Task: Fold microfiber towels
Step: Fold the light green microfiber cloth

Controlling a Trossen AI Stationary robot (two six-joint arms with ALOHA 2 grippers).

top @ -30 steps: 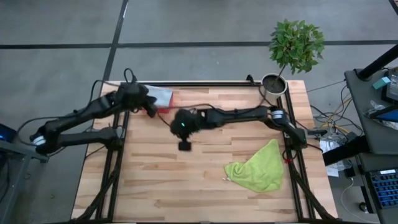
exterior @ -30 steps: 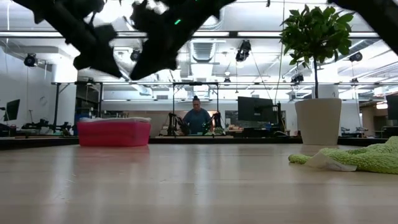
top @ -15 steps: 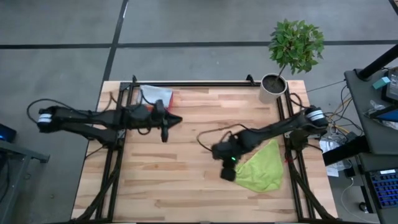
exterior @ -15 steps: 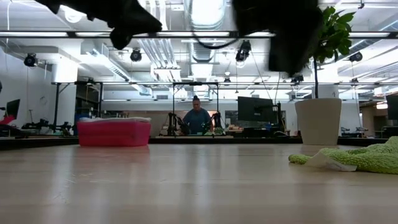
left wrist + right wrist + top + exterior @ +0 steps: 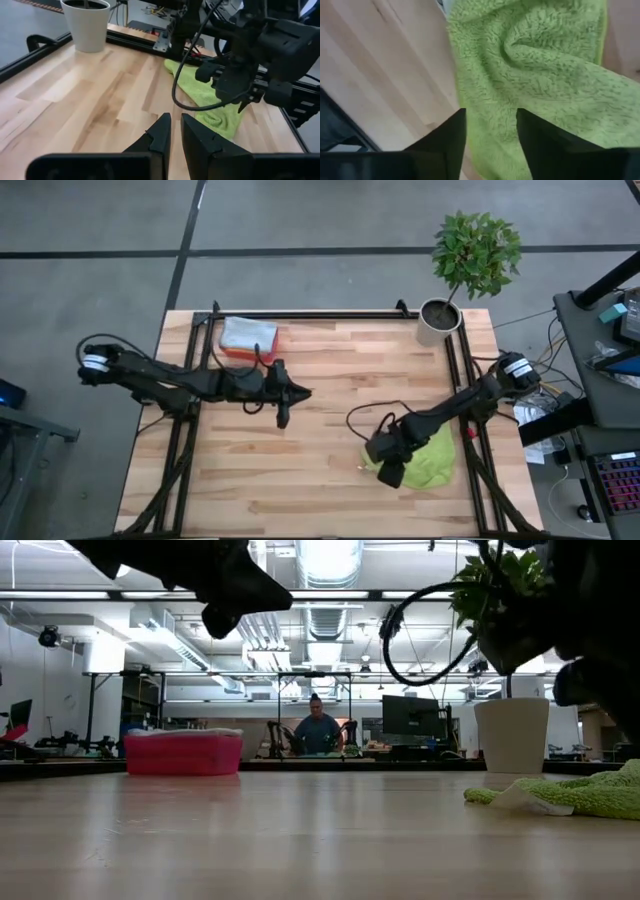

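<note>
Right gripper (image 5: 390,470), fingers parted, has swung down onto the lime green towel (image 5: 432,462), pickup imminent; left gripper (image 5: 283,417) nearly closed, empty.

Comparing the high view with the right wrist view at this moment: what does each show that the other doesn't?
Only the high view shows the left gripper over bare wood at mid-table, the pink-red bin at the back edge, and the potted plant. Only the right wrist view shows the right gripper open, its fingers short of a fold. Both show the lime green towel crumpled on the table.
</note>
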